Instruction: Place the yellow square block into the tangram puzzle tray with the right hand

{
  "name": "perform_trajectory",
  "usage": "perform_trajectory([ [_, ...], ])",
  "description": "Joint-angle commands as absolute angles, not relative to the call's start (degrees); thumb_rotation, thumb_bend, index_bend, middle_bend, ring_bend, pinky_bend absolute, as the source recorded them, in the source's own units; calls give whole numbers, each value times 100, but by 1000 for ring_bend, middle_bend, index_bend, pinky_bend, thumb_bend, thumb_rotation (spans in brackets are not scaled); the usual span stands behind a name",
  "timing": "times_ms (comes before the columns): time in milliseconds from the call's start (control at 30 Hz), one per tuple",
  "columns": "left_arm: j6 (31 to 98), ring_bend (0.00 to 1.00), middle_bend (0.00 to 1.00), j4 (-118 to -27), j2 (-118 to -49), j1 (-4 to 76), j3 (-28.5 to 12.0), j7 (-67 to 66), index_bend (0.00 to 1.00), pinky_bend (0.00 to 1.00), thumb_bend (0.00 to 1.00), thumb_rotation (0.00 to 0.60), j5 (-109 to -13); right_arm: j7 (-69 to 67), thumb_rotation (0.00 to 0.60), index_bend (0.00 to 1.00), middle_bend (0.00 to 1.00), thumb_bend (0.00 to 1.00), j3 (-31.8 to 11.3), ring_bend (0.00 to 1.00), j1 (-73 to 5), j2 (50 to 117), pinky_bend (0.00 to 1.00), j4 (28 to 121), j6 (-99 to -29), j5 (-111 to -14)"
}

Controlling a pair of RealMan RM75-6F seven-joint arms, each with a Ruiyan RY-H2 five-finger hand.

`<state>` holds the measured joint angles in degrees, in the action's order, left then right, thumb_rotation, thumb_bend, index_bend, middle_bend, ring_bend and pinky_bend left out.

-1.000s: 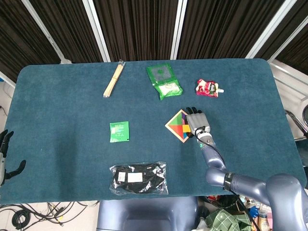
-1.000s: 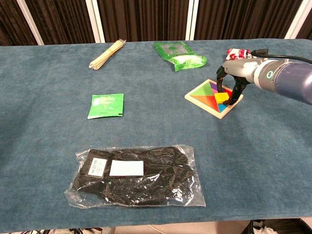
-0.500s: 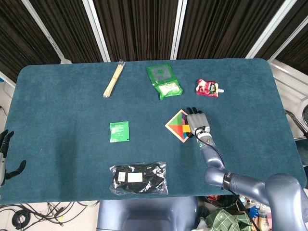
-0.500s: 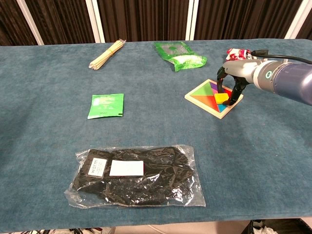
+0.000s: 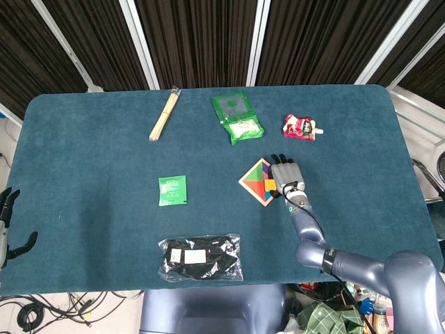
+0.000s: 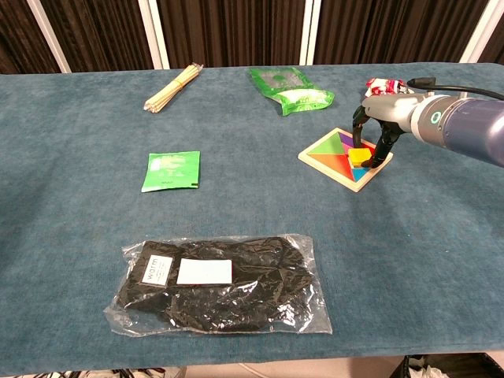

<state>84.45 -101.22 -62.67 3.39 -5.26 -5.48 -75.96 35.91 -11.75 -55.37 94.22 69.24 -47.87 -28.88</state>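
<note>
The tangram puzzle tray [image 6: 327, 152] [image 5: 250, 179] lies on the blue cloth, right of centre, with coloured pieces in it. The yellow square block [image 6: 359, 157] [image 5: 268, 185] sits low in the tray's right part. My right hand [image 6: 379, 126] [image 5: 287, 177] arches over that corner, and its dark fingers [image 6: 383, 147] come down on either side of the block and pinch it. My left hand [image 5: 7, 224] hangs off the table's left edge, fingers apart, holding nothing.
A green sachet [image 6: 172, 170] lies at centre left and a bagged black item [image 6: 224, 283] near the front edge. At the back are a stick bundle [image 6: 172, 87], a green pouch [image 6: 290, 87] and a red snack packet [image 6: 384, 85] just behind my right hand.
My right hand has edged slightly right and away over the tray corner. The yellow block shows a little less behind the fingers. The left hand has not moved.
</note>
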Motion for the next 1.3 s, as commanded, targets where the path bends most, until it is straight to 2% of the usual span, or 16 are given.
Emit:
perform_trajectory([
  [33, 8446, 0, 0, -10125, -6266, 338, -527, -548, 0, 0, 311, 600, -7595, 3596, 600, 530, 32, 286, -1171, 0, -5540, 9419, 141, 6929, -4785, -2887],
  [1300, 8456, 0, 0, -10108, -6277, 341, -536, -540, 0, 0, 311, 600, -7593, 3602, 600, 464, 33, 282, -1169, 0, -5570, 9482, 141, 6868, -4768, -2822],
])
